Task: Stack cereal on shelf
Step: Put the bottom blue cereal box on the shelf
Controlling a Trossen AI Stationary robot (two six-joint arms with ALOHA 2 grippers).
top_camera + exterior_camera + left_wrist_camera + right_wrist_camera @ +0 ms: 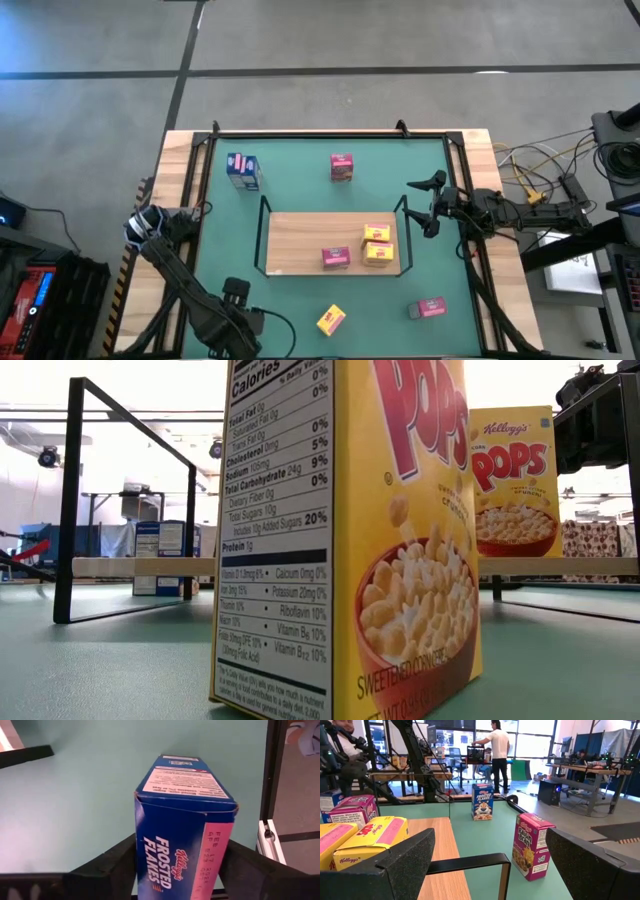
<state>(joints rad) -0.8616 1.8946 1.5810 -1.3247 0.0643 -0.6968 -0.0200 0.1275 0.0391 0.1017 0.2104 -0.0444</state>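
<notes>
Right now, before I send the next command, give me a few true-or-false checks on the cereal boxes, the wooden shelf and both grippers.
1. The light-wood shelf with black rails carries three cardboard boxes: one pink box and two yellow boxes. True.
2. The right gripper holds a pink box. False: it is open and empty, beside the shelf's right end.
3. A lone yellow box sits on the green tabletop, off the shelf. True.
4. Every blue box is on the shelf. False: none is. One standing blue box is on the tabletop, and a blue Frosted Flakes box sits in the left gripper.
</notes>
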